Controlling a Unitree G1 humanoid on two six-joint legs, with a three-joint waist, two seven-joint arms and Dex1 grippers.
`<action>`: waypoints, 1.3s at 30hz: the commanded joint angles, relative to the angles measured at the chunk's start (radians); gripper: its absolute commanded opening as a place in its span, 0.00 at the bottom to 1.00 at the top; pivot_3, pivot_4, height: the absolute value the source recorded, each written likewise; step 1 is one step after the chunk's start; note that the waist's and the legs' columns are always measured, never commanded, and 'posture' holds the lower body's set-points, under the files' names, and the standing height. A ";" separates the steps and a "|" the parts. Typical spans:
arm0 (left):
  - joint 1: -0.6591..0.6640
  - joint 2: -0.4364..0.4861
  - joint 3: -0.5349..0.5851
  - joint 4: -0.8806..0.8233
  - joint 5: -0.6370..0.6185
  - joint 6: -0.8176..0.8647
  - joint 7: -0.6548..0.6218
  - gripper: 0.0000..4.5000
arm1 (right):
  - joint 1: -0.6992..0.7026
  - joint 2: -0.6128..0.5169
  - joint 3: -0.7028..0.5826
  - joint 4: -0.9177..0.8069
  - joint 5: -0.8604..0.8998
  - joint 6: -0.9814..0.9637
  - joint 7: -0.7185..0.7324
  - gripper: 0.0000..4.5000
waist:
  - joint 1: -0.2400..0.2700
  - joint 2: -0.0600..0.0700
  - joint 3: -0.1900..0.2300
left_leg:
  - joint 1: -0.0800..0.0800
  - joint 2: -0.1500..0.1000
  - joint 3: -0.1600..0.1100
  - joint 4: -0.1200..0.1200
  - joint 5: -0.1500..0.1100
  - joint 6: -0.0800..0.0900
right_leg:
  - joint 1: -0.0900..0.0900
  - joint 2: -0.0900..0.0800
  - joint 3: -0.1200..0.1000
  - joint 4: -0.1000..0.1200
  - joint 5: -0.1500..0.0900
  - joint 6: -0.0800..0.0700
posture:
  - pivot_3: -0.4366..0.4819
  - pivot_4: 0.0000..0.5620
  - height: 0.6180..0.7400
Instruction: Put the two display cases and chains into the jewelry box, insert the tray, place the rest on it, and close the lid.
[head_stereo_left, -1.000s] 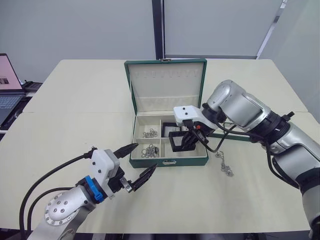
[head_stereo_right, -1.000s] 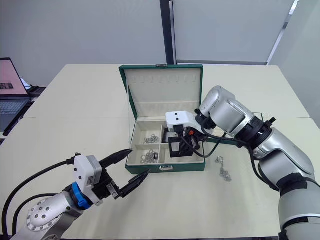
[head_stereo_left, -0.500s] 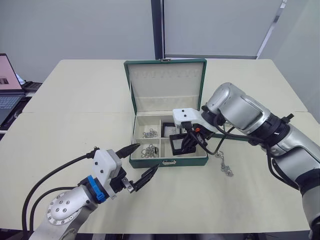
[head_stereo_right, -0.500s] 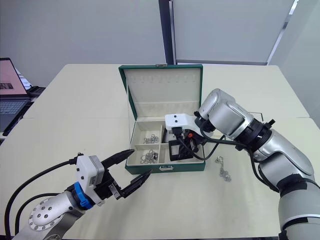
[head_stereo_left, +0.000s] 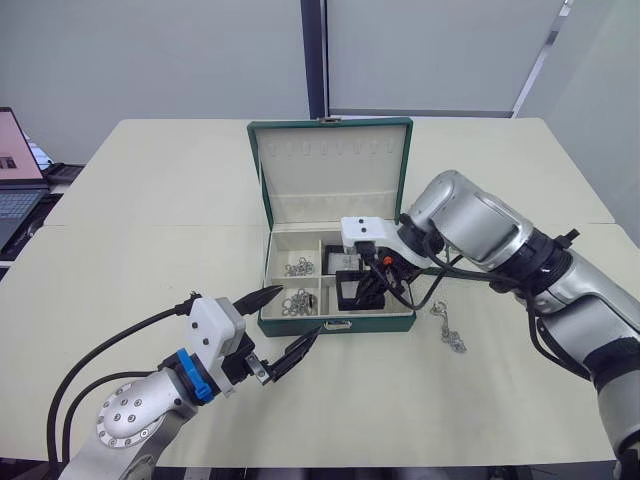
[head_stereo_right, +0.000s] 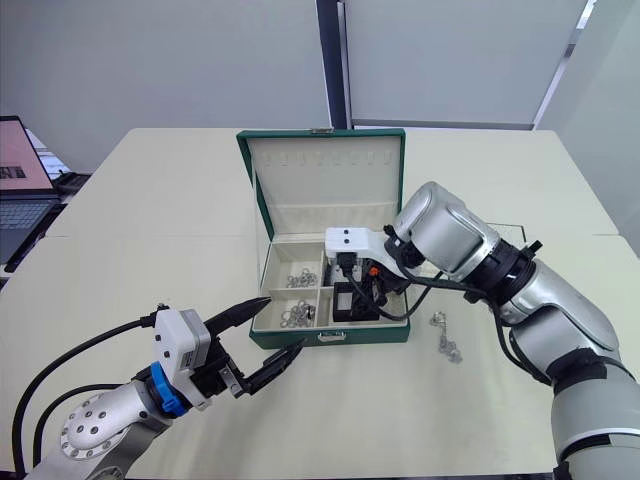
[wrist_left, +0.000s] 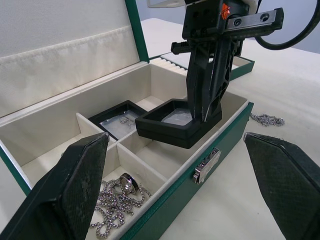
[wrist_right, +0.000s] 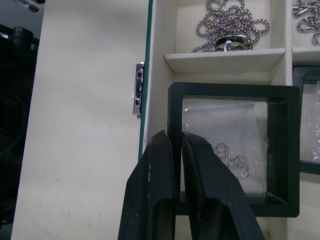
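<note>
Over the jewelry box (head_stereo_left: 338, 322), right gripper (wrist_left: 204, 107) pinching display case (wrist_left: 177, 122) frame

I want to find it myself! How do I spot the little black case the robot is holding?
Find the big green jewelry box on the table, its lid standing open. The right gripper pinches one display case by its frame, tilted over the front right compartment. The other case lies flat behind it.

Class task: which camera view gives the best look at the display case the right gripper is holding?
The right wrist view: the display case sits square-on, its clear window readable, the right gripper pinching its frame. The left wrist view shows it tilted above the jewelry box. The eye views show it small, partly behind the gripper.
</note>
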 joint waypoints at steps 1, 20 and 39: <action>-0.007 -0.003 -0.003 -0.029 0.000 -0.017 0.006 1.00 | -0.020 0.004 -0.030 0.009 0.000 0.008 -0.012 0.00 | 0.000 0.000 0.000 | 0.000 0.000 0.000 0.000 0.000 0.000 | 0.000 0.000 0.000 0.000 0.000 0.000 | 0.48 0.27 1.00; -0.028 0.002 -0.006 -0.021 -0.003 -0.009 0.002 1.00 | 0.007 0.009 -0.031 0.026 -0.010 -0.034 -0.039 0.00 | 0.000 0.000 0.000 | 0.000 0.000 0.000 0.000 0.000 0.000 | 0.000 0.000 0.000 0.000 0.000 0.000 | 0.48 0.27 1.00; -0.041 0.005 -0.011 -0.017 -0.004 -0.004 0.000 1.00 | -0.011 -0.016 -0.066 -0.009 0.038 0.024 -0.018 0.54 | 0.000 0.000 0.000 | 0.000 0.000 -0.001 -0.001 0.000 0.000 | 0.000 0.000 0.000 0.000 0.000 0.000 | 0.48 0.27 1.00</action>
